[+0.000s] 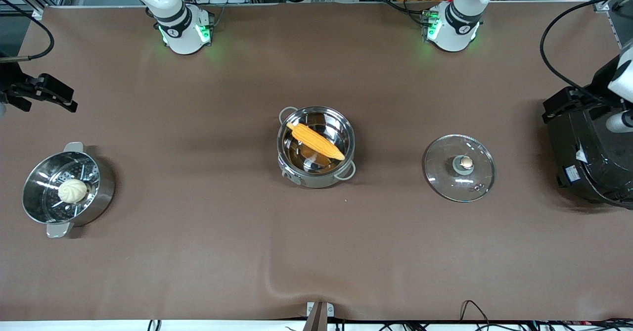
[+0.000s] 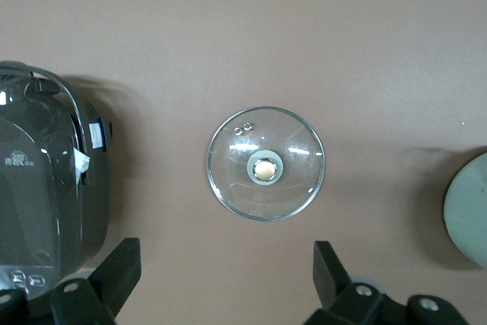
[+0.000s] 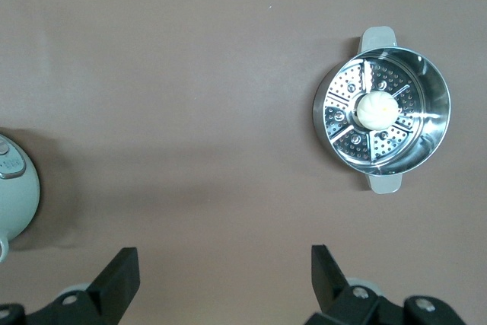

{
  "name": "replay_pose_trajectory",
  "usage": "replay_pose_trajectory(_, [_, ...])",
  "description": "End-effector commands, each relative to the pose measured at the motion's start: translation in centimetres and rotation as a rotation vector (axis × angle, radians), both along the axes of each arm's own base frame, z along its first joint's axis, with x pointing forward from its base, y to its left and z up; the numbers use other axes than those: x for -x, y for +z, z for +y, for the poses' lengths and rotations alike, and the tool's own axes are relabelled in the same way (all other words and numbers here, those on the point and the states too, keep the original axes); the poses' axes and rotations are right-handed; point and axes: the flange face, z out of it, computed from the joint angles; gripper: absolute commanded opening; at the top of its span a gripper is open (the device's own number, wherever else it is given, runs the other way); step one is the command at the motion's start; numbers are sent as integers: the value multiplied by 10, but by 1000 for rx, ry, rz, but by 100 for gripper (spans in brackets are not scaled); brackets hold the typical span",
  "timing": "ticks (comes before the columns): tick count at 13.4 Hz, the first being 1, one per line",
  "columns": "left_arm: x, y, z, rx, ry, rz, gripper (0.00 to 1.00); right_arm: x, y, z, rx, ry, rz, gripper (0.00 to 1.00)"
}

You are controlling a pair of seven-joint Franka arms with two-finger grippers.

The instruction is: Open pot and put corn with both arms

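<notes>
The round shiny steel pot (image 1: 293,171) stands open at the middle of the table. The yellow-orange corn (image 1: 315,141) lies slanted inside it. The clear glass lid (image 1: 445,172) with its coppery knob (image 1: 465,163) lies flat on the table, beside the pot toward the left arm's end; it also shows in the left wrist view (image 2: 297,188). My left gripper (image 1: 556,106) is open and empty, up over the edge of the rice cooker; in its wrist view (image 2: 226,264) the jaws stand wide apart. My right gripper (image 1: 69,99) is open and empty, up over the right arm's end of the table (image 3: 224,264).
A steel steamer pot (image 1: 101,192) holding a round white bun (image 1: 72,191) stands toward the right arm's end; it shows in the right wrist view (image 3: 426,142). A big black rice cooker (image 1: 588,158) stands at the left arm's end (image 2: 38,188). Brown cloth covers the table.
</notes>
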Motion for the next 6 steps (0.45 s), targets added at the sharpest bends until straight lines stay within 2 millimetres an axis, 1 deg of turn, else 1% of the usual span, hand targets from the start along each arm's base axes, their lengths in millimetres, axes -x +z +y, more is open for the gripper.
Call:
replay_pose_trajectory(1, [5, 7, 1, 16, -21, 5, 100, 5, 1, 1, -2, 11, 0, 100])
replay_pose_trajectory(3, [5, 7, 1, 23, 5, 5, 100, 5, 1, 1, -2, 11, 0, 100])
replay_pose_trajectory(5, [6, 6, -3, 28, 92, 12, 100, 5, 1, 1, -2, 11, 0, 100])
replay_pose_trajectory(6, [6, 6, -2, 28, 106, 12, 100, 6, 1, 1, -2, 11, -1, 100])
